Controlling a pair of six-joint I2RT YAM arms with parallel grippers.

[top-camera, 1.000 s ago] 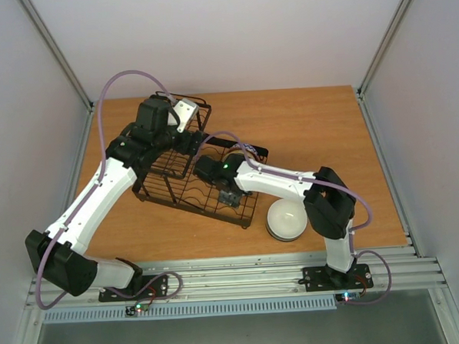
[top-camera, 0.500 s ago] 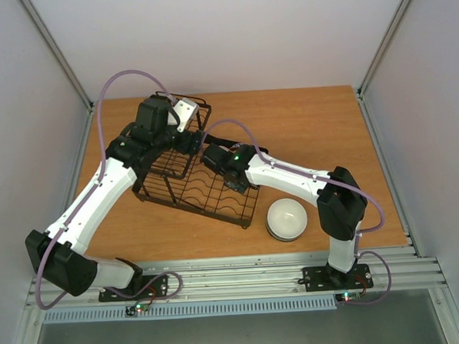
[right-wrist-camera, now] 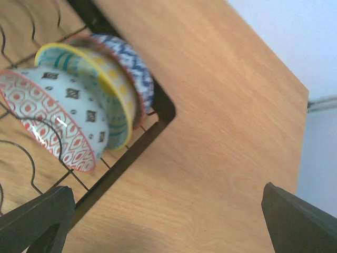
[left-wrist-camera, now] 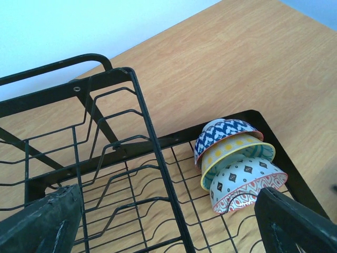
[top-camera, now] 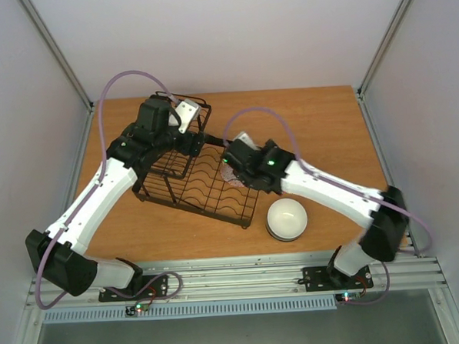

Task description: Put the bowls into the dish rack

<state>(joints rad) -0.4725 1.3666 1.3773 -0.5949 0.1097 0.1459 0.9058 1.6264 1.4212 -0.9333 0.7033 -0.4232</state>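
**Three bowls racked, white stack waiting: knock and snag risks**

Three patterned bowls [left-wrist-camera: 236, 161] are seen nested on edge in the far corner of the dish rack [top-camera: 186, 191], each leaned on the next. A stack of white bowls [top-camera: 287, 219] sits on the table [top-camera: 327, 121], just beside the rack's near corner and not yet loaded. The right pincer [right-wrist-camera: 168, 216] is held apart and empty above the racked trio. The left pincer [left-wrist-camera: 168, 221] is likewise spread over the rack's raised end, with nothing clamped. If the right arm is swung low, the leaning bowls could be toppled. A finger could be caught in the wires and the rack dragged. The glazed white stack may be gripped poorly, and a bowl slipped or dropped.
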